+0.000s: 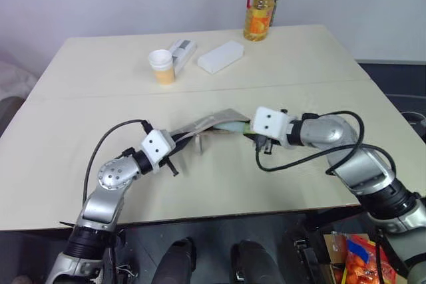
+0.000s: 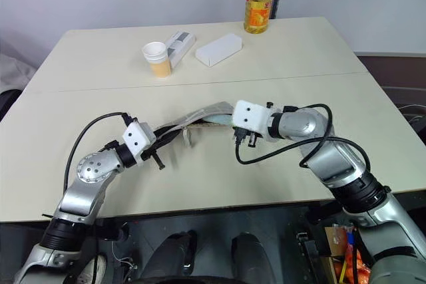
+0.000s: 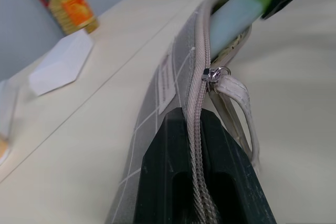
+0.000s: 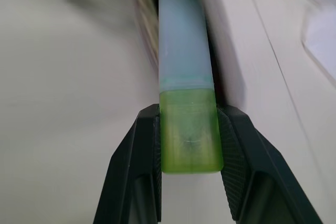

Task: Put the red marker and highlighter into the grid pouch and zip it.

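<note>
The grid pouch [image 1: 212, 123], grey with white lines and a small white label, is lifted off the table's middle with its zipper edge up. My left gripper [image 3: 193, 116] is shut on that zipper edge at the pouch's near end. The zipper pull [image 3: 217, 74] with its pale strap sits just ahead of the fingers, and the pouch mouth gapes beyond it. My right gripper [image 4: 188, 114] is shut on the green body of the highlighter [image 4: 186, 66]. The pale cap end of the highlighter [image 3: 239, 11] pokes into the open mouth. The red marker is out of view.
At the table's far side stand a paper cup [image 1: 162, 66], a small grey-and-white box [image 1: 182, 49] beside it, a white plastic box [image 1: 220, 56] and a bottle of yellow oil [image 1: 261, 4]. Black cables loop from both wrists over the tabletop.
</note>
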Robot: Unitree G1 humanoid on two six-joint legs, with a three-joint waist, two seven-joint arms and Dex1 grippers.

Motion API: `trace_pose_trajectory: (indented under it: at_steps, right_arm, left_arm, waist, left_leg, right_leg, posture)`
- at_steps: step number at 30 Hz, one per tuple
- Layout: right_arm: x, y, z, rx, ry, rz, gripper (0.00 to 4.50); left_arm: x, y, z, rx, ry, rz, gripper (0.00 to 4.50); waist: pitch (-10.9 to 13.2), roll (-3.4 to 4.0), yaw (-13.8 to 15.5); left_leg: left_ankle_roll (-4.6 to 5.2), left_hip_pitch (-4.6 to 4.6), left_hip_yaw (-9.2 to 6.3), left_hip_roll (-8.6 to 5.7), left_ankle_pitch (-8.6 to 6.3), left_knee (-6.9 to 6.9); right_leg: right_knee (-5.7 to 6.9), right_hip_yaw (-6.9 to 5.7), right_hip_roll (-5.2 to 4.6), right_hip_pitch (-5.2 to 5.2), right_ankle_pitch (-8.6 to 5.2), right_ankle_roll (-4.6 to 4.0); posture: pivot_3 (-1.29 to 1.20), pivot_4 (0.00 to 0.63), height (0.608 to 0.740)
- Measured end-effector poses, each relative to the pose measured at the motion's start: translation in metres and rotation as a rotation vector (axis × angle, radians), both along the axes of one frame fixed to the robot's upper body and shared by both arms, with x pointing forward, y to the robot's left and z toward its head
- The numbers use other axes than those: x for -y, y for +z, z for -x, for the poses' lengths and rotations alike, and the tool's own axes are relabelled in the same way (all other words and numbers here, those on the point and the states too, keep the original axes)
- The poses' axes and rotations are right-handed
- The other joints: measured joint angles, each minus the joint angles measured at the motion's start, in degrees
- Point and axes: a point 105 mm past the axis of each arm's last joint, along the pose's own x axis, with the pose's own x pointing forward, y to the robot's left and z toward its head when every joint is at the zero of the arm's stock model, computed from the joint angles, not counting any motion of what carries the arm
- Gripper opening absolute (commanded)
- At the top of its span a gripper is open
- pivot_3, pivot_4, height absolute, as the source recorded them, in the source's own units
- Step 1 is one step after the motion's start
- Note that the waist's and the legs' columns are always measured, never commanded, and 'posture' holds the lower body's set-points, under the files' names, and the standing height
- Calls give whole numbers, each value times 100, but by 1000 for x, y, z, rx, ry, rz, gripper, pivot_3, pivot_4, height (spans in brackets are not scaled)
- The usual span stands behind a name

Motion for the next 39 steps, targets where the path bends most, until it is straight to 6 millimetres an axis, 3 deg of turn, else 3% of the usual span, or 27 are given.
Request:
trace_pose_trajectory:
  at_steps: [6,12,18,23,27,31,36,39]
  right_arm:
    - [-15,2,0,73,68,72,886]
    - [-23,5,1,57,82,5,3739]
    - [-9,49,1,103,38,-198,3739]
    - [5,71,8,-66,-38,-474,3739]
    - [3,56,15,-221,-67,-583,3739]
    - [-8,39,4,-255,-153,-670,3739]
    - [-16,21,-17,-234,-294,-709,3739]
    - [-19,23,-25,-204,-331,-738,3739]
  left_arm:
    - [1,0,1,-21,-40,-24,0]
    - [1,0,0,-39,-23,1,0]
    - [-4,10,-15,-61,85,104,0]
    - [-1,20,-38,-141,181,268,0]
    - [7,39,-53,-194,225,431,0]
    - [31,58,-60,-255,194,563,0]
    - [44,53,-59,-343,167,604,0]
    - [47,51,-59,-368,167,612,0]
  waist:
    - [0,0,0]
    - [0,0,1]
    - [1,-3,11]
    - [1,-4,20]
    - [1,-7,12]
    - [0,-7,-21]
    - [0,-7,-18]
    - [0,-7,-7]
  left_leg:
    - [0,-1,-2,-1,0,0]
    - [0,-1,-4,-1,0,0]
    - [0,0,-7,-3,0,3]
    - [0,-1,-12,-3,0,7]
    - [1,-1,-12,-3,0,9]
    - [0,3,-7,-3,0,9]
    - [-1,0,-7,-3,1,7]
    - [-1,-1,-7,-5,1,8]
  right_leg:
    - [0,0,-1,-1,0,0]
    - [0,1,-2,0,0,0]
    - [0,-1,-3,4,0,0]
    - [3,-6,-1,8,1,1]
    - [4,-7,-1,9,1,2]
    - [10,-7,2,8,2,2]
    - [12,-6,5,1,2,2]
    - [12,-6,6,2,2,2]
  posture:
    - [0,150,740]
    - [0,150,740]
    - [0,150,740]
    - [0,150,740]
    - [0,150,740]
    - [0,150,740]
    - [0,150,740]
    - [0,150,740]
